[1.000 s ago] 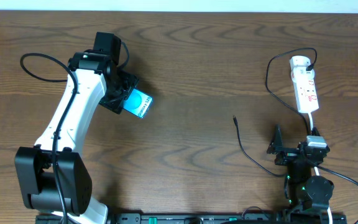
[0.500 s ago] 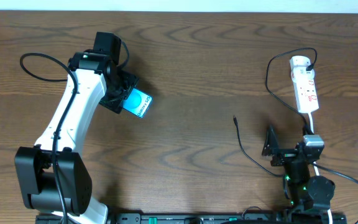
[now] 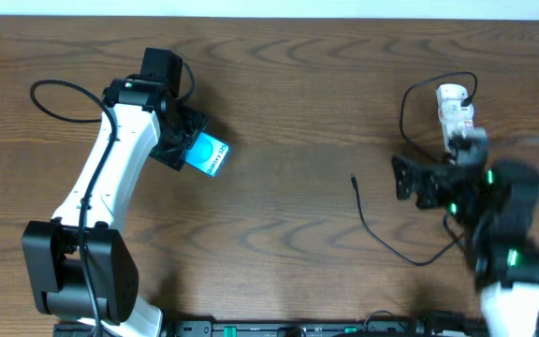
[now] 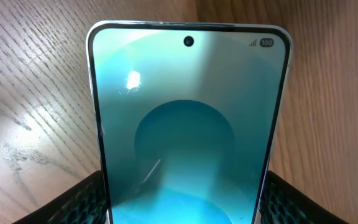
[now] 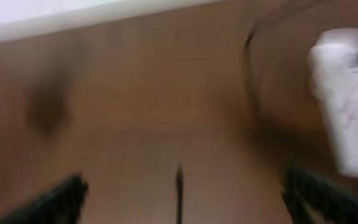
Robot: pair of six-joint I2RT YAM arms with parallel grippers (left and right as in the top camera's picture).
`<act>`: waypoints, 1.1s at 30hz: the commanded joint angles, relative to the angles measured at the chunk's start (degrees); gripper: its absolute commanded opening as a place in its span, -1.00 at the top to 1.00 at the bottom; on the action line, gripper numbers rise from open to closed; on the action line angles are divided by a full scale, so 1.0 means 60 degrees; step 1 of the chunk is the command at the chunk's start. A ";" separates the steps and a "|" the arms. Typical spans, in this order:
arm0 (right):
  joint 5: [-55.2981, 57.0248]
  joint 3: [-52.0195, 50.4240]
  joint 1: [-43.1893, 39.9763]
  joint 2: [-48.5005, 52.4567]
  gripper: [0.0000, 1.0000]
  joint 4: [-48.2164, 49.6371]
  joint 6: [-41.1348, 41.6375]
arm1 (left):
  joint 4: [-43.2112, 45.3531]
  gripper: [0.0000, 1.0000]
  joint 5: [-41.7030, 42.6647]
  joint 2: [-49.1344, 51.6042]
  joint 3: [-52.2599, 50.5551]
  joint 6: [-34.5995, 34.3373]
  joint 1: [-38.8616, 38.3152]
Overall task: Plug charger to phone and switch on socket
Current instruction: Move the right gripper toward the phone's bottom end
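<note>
The phone (image 3: 210, 154), teal-blue screen up, is held above the table at upper left. My left gripper (image 3: 183, 148) is shut on its lower end; in the left wrist view the phone (image 4: 188, 124) fills the frame between both fingers. The charger cable's black tip (image 3: 354, 178) lies free at centre right; its cable curves down to the right. My right gripper (image 3: 403, 178) is open and empty, blurred, just right of the tip. In the right wrist view the tip (image 5: 179, 180) lies between the spread fingers (image 5: 182, 199). The white socket (image 3: 455, 110) is partly hidden behind the right arm; it shows blurred at right (image 5: 350, 93).
A black cable loop (image 3: 59, 103) of the left arm lies at far left. The cable from the socket loops at its left side (image 3: 405, 112). The table's far edge runs along the top.
My right arm has swung up and forward from the front edge toward the charger tip, now covering the socket's lower half. The left arm and phone have not moved.
</note>
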 commanded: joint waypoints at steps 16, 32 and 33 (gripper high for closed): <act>-0.5446 0.2565 0.1118 0.6455 -0.98 0.1330 0.1173 | -0.0029 0.85 -0.0124 0.0040 -0.0036 0.0047 0.0022; -0.3515 0.2565 0.3279 0.7067 -0.91 0.2641 0.4138 | -0.0171 0.86 0.0295 0.0040 -0.0036 -0.1071 0.0004; -0.3275 0.2565 0.3351 0.7067 -0.88 0.2637 0.4277 | -0.0175 0.86 0.0452 0.0040 -0.0036 -0.1166 0.0004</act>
